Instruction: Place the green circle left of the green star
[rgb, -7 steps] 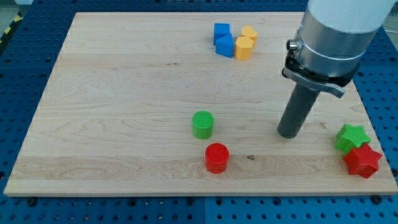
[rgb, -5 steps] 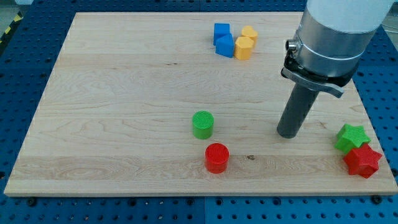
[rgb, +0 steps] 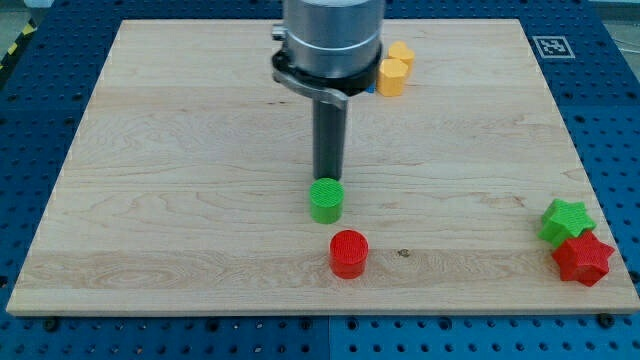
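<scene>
From the green circle (rgb: 326, 200), the board lies open at 3 o'clock across to the green star (rgb: 565, 221). My tip (rgb: 327, 178) stands just at its 12 o'clock. A red circle (rgb: 349, 253) sits near at 5 o'clock, and a red star (rgb: 583, 259) touches the green star's lower side.

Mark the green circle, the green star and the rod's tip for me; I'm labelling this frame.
green circle (rgb: 325, 195): camera view, on its round top face.
green star (rgb: 565, 218): camera view, on its top face.
my tip (rgb: 327, 180): camera view, rod's lower end, just above the green circle in the view.
</scene>
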